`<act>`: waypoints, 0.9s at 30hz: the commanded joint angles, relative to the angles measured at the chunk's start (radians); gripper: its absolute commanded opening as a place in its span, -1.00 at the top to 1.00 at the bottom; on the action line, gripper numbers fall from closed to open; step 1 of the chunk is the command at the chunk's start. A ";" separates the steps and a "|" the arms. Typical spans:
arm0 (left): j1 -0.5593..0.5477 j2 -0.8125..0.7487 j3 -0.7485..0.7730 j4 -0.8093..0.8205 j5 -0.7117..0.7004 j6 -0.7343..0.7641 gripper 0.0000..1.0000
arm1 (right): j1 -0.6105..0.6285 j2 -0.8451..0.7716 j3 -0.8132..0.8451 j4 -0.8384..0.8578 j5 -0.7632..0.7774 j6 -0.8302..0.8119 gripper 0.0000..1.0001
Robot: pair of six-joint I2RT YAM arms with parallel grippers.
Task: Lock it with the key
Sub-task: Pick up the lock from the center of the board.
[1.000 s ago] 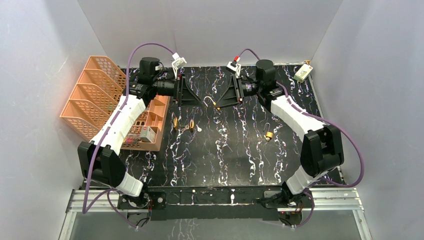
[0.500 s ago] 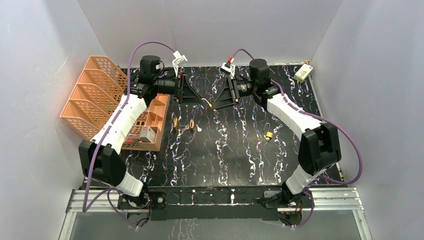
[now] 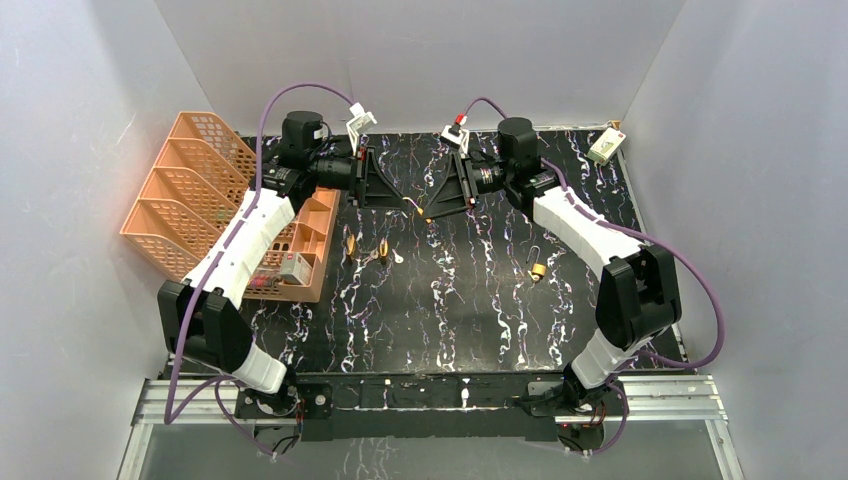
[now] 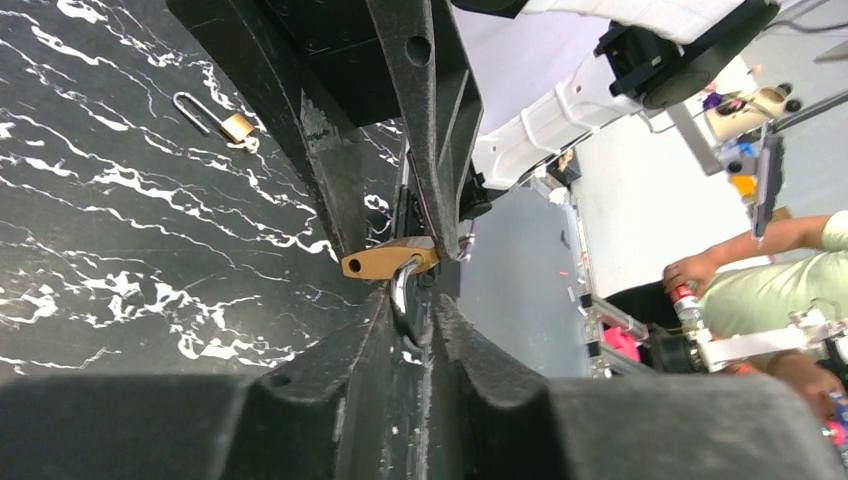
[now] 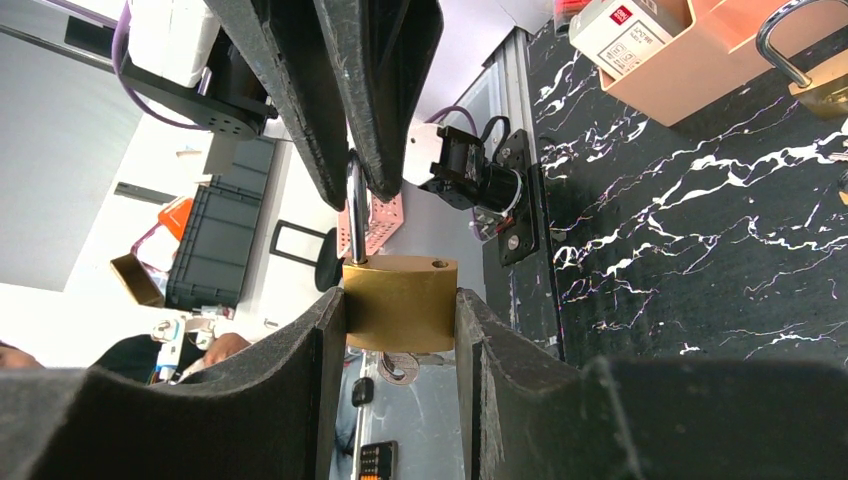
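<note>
Brass padlock [image 5: 400,300] is up off the worktop [image 3: 450,300], at far centre between both arms. Right jaws clamp its flat body; left jaws pinch the steel shackle [image 4: 400,292]. I judge it small, dense, rigid and slick, so grip the flat faces. Possible key [image 5: 398,368] beneath, unclear.

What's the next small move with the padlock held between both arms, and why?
Probably open the right end effector, leaving the padlock hanging from the left end effector: the brass padlock body is clamped, but the left jaws now hold its shackle.
</note>
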 commanded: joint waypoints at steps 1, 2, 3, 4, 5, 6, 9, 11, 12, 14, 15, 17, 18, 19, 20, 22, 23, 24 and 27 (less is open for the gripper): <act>-0.006 -0.008 0.014 0.009 0.042 0.002 0.88 | 0.006 -0.003 0.052 0.010 -0.007 -0.011 0.39; -0.006 -0.009 0.011 0.009 0.041 0.002 1.00 | 0.006 -0.003 0.052 0.010 -0.007 -0.011 0.39; -0.007 -0.011 0.009 0.009 0.042 0.005 1.00 | 0.006 -0.003 0.052 0.009 -0.006 -0.011 0.39; -0.008 -0.013 0.005 0.010 0.049 0.006 1.00 | 0.006 -0.003 0.053 0.008 -0.008 -0.011 0.40; -0.009 -0.016 0.003 0.009 0.057 0.009 1.00 | 0.006 -0.004 0.055 0.006 -0.009 -0.013 0.40; -0.009 -0.017 -0.001 0.009 0.063 0.013 1.00 | 0.006 -0.004 0.059 0.004 -0.010 -0.015 0.40; -0.008 -0.030 -0.003 0.010 0.053 0.025 1.00 | 0.005 0.003 0.090 -0.019 -0.014 -0.032 0.18; -0.009 -0.041 -0.001 0.017 0.040 0.034 1.00 | -0.003 0.010 0.119 -0.048 -0.014 -0.053 -0.25; -0.008 -0.049 -0.001 0.033 0.031 0.031 1.00 | -0.008 0.012 0.137 -0.057 -0.014 -0.060 -0.44; -0.005 -0.073 -0.018 0.126 0.013 -0.016 1.00 | -0.032 0.018 0.176 -0.093 -0.015 -0.089 -0.93; -0.005 -0.083 -0.029 0.190 0.015 -0.060 1.00 | -0.051 0.016 0.201 -0.139 -0.004 -0.116 -0.96; 0.003 -0.096 -0.041 0.361 0.007 -0.176 1.00 | -0.097 -0.004 0.307 -0.373 0.188 -0.309 -0.97; 0.006 -0.107 -0.049 0.441 -0.025 -0.213 1.00 | -0.092 -0.070 0.315 -0.450 0.466 -0.428 -0.97; 0.006 -0.110 -0.052 0.504 -0.035 -0.245 1.00 | -0.092 -0.123 0.255 -0.374 0.536 -0.431 -0.97; 0.006 -0.108 -0.048 0.553 -0.040 -0.274 1.00 | -0.092 -0.166 0.217 -0.332 0.572 -0.428 -0.97; 0.007 -0.097 -0.034 0.630 -0.063 -0.316 1.00 | -0.087 -0.241 0.119 -0.238 0.626 -0.426 -0.97; 0.007 -0.099 -0.037 0.670 -0.120 -0.320 1.00 | -0.083 -0.293 0.057 -0.176 0.650 -0.433 -0.97; 0.006 -0.119 -0.075 0.766 -0.185 -0.344 1.00 | -0.078 -0.353 -0.016 -0.081 0.656 -0.447 -0.97; 0.006 -0.144 -0.151 0.946 -0.259 -0.431 1.00 | -0.074 -0.429 -0.119 0.088 0.579 -0.477 -0.96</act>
